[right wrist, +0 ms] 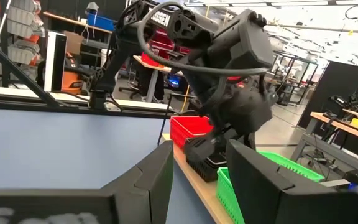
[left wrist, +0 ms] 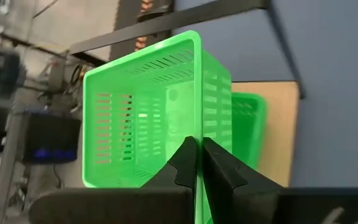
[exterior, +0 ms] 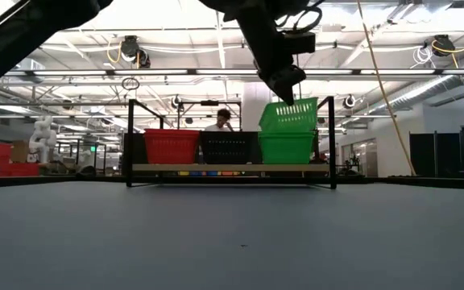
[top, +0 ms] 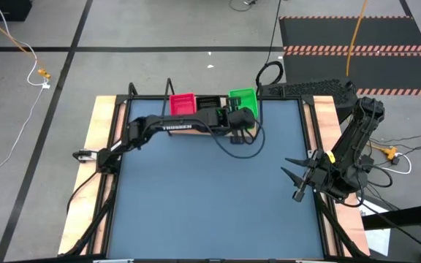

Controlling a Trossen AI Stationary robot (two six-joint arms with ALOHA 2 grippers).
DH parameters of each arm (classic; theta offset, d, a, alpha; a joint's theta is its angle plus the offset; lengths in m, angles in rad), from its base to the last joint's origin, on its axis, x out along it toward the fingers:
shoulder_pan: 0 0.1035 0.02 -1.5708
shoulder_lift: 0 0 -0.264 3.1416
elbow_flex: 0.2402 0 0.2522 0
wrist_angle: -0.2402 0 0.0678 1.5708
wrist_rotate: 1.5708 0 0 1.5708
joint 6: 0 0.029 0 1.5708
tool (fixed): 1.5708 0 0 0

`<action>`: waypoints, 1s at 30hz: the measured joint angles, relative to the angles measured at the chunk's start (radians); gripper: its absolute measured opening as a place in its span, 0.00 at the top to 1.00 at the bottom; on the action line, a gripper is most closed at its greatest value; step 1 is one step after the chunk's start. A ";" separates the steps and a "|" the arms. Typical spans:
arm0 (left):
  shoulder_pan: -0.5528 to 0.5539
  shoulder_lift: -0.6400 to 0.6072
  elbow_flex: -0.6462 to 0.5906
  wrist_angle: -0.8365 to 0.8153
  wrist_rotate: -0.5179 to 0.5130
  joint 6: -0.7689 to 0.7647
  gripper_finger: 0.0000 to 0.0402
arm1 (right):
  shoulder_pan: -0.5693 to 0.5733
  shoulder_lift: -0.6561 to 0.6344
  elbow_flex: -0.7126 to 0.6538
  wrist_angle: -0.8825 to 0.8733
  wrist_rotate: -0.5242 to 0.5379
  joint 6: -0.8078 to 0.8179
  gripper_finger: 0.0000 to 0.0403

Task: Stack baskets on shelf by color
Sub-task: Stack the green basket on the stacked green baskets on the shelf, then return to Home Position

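While the left gripper grips the rim of a green basket, fingers pinched tight on its near wall, that basket hangs tilted above the green stack at the right end of the shelf. It is not yet seated: in the low view its lower edge sits at or just inside the mouth of the stack, one side higher than the other. A red stack stands at the left end of the shelf and a black stack in the middle, both touching their neighbours.

Risks noted:
- Release from this tilt could leave the basket cocked in the one below, or let it tip off the back edge of the shelf, since the stack stands close to that edge.
- Pressing down off-square could jam the rims or push the whole green stack sideways into the black one.
- Withdrawal of the fingers along the wall may drag the basket back up if it clings.

The right gripper waits near the right edge of the tabletop, jaws partly open and empty, well clear of the shelf
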 joint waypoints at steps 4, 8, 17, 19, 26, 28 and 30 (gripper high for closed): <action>-0.009 0.000 0.000 -0.021 0.019 0.046 0.97 | 0.000 0.000 0.000 0.000 0.000 0.001 0.65; -0.010 0.000 0.000 -0.067 0.019 0.060 0.99 | 0.000 0.000 0.000 0.000 0.000 0.009 0.65; -0.002 0.000 0.000 -0.075 0.020 0.090 0.87 | 0.000 0.000 0.000 0.000 0.000 0.037 0.65; -0.002 0.000 0.000 -0.082 0.041 0.086 0.85 | 0.000 0.000 0.000 0.000 0.000 0.037 0.65; -0.021 0.000 0.000 -0.065 -0.038 0.002 0.79 | 0.005 0.000 0.000 -0.015 0.000 0.038 0.65; -0.029 -0.010 0.000 -0.095 -0.093 -0.025 0.78 | 0.011 0.000 -0.002 -0.055 0.000 0.038 0.65; -0.029 -0.025 0.000 -0.112 -0.056 -0.031 0.77 | 0.014 0.000 -0.030 -0.084 -0.001 0.060 0.65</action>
